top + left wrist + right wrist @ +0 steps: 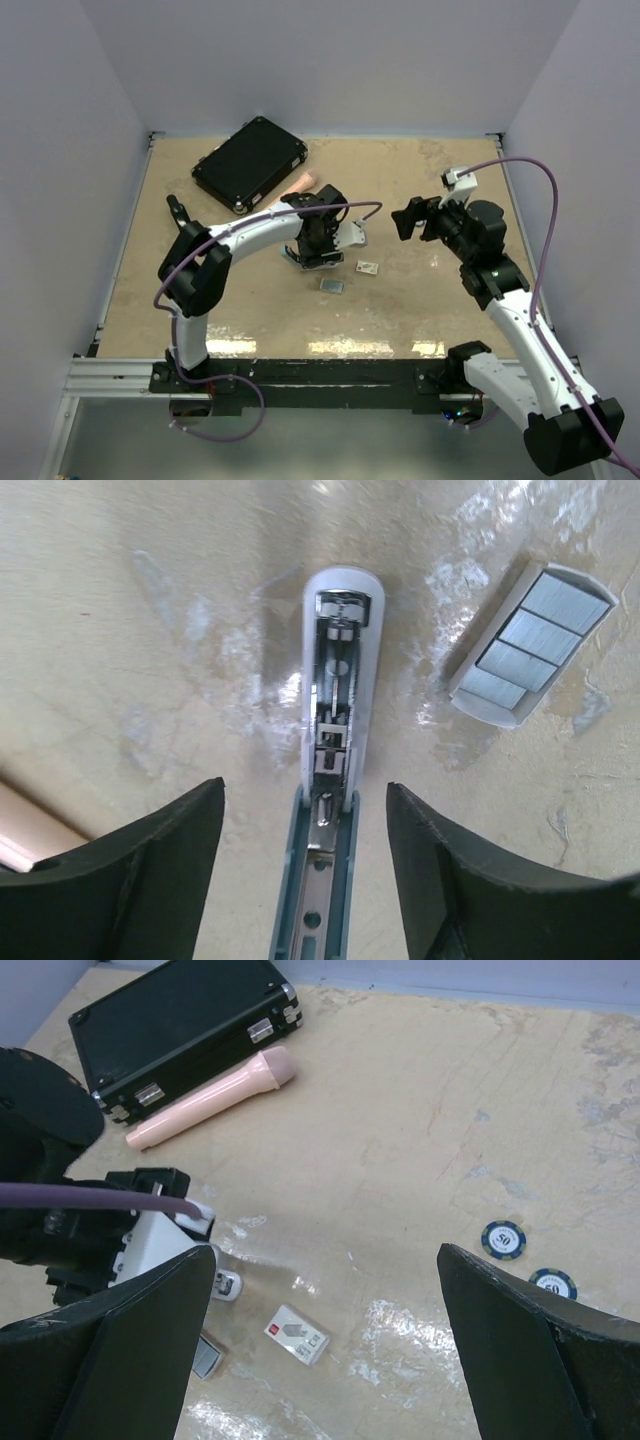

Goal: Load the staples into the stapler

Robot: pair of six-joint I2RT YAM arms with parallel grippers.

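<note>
The stapler lies opened flat on the table in the left wrist view: its white base shows the bare metal magazine channel, and its blue top half runs toward the camera. My left gripper [303, 785] is open, its fingers either side of the blue top half and apart from it. The staples [530, 645] are four grey ribbed blocks in a small white tray to the stapler's right. They also show in the top view [331, 286]. My right gripper [325, 1250] is open and empty, held above the table at the right [405, 218].
A small white box [297, 1332] lies by the staples. A black case [250, 163] and a pink cylinder [210, 1100] lie at the back left. Two blue poker chips [503, 1240] lie to the right. The left arm hides most of the stapler in the top view.
</note>
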